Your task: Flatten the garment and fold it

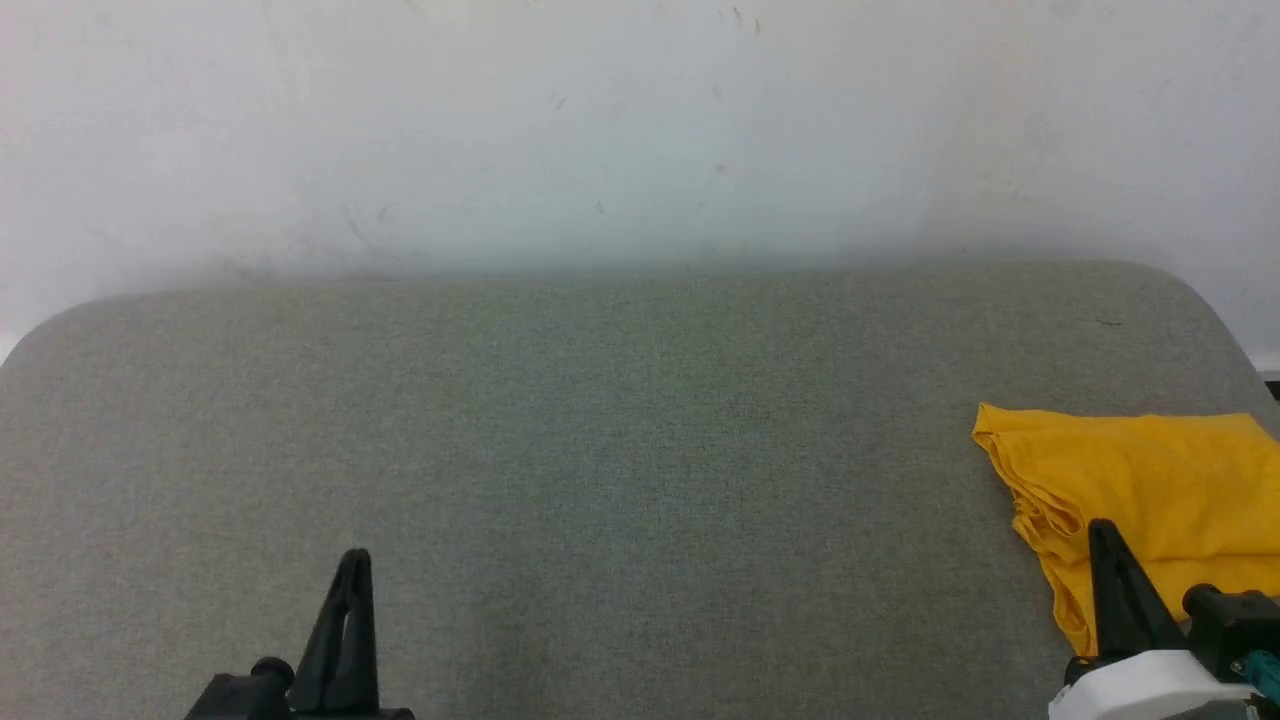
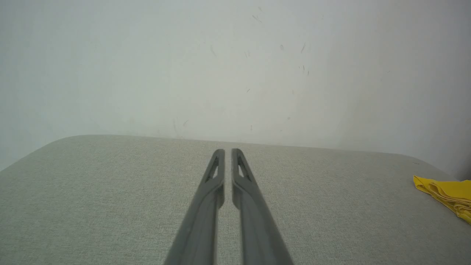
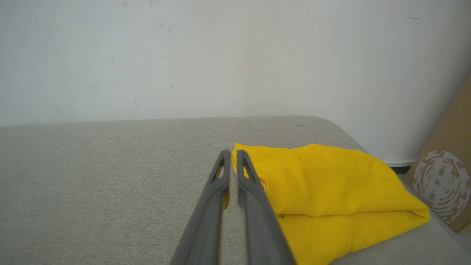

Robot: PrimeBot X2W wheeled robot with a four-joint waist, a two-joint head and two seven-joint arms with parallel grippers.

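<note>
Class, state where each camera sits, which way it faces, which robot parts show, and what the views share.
Head view: on the robot's head, facing forward and down over the grey fabric-covered surface to the white wall; left gripper lower left, right gripper lower right.
Left wrist view: on the left wrist, facing along its two dark fingers across the surface.
Right wrist view: on the right wrist, facing along its fingers beside the folded bright yellow cloth garment.
Shared: all show garment, surface, wall.

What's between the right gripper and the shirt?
Nothing visible. The folded shirt lies on the grey pad right by the right gripper, whose tips line up with its left corner.
</note>
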